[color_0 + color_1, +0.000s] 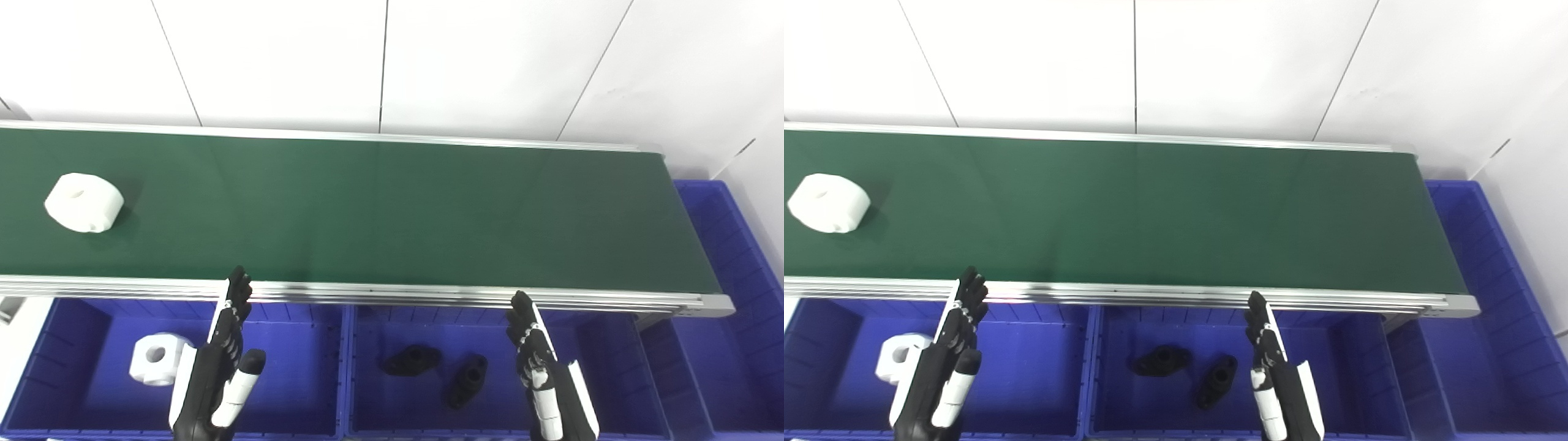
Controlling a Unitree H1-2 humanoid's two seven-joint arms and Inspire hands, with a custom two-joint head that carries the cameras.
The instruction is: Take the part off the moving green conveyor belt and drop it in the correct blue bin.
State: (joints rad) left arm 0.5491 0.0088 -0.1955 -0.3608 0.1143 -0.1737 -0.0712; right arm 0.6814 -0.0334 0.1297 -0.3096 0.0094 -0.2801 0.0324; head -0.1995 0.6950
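- White part (84, 202): round block with a centre hole, lying on the green conveyor belt (392, 214) at its far left end, nothing touching it.
- Left hand (217, 367): released, fingers straight and apart, holding nothing. It hangs over the left blue bin (288, 380), fingertips up near the belt's near aluminium rail (392, 294). Well apart from the white part.
- Right hand (542, 367): also released, fingers extended, holding nothing. It is over the middle blue bin (380, 398), fingertips close to the same rail.
- Left blue bin holds one white block with a hole (156, 358), just left of the left hand.
- Middle blue bin holds two black flanged parts (441, 370), side by side, left of the right hand.
- A third blue bin (723, 257) sits past the belt's right end; it looks empty.
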